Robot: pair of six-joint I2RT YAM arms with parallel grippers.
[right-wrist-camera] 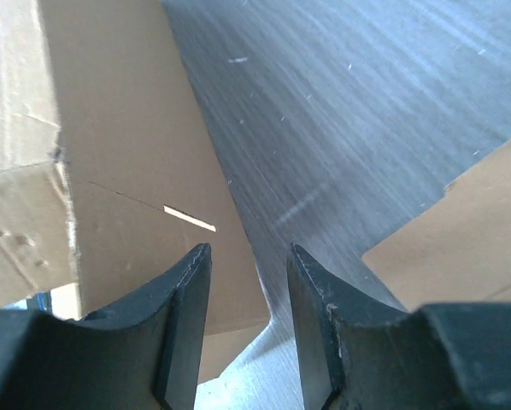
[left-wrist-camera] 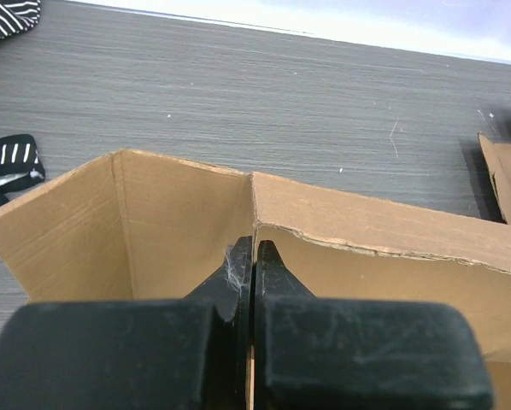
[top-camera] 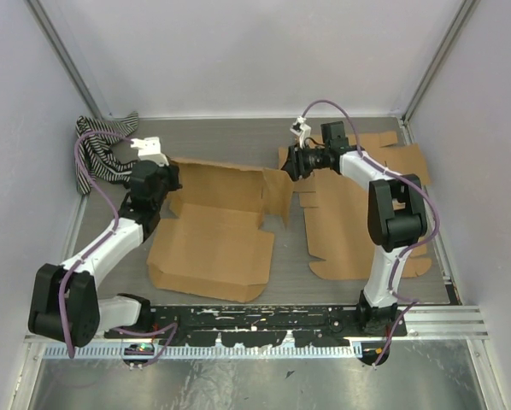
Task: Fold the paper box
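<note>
The brown paper box (top-camera: pixel 213 243) lies half folded at the table's middle left, its back wall and side flaps standing. My left gripper (top-camera: pixel 163 182) is at the box's back left corner. In the left wrist view the left gripper (left-wrist-camera: pixel 254 249) is shut, pinching a thin cardboard edge where the side wall (left-wrist-camera: pixel 179 222) meets the back wall. My right gripper (top-camera: pixel 291 162) is at the box's right end flap (top-camera: pixel 278 190). In the right wrist view the right gripper (right-wrist-camera: pixel 249 256) is open, and the flap (right-wrist-camera: pixel 127 128) stands just beyond its left finger.
Flat cardboard sheets (top-camera: pixel 345 226) lie on the right under the right arm, one also showing in the right wrist view (right-wrist-camera: pixel 461 248). A striped cloth (top-camera: pixel 102 154) lies at the back left and shows in the left wrist view (left-wrist-camera: pixel 8 162). White walls enclose the table.
</note>
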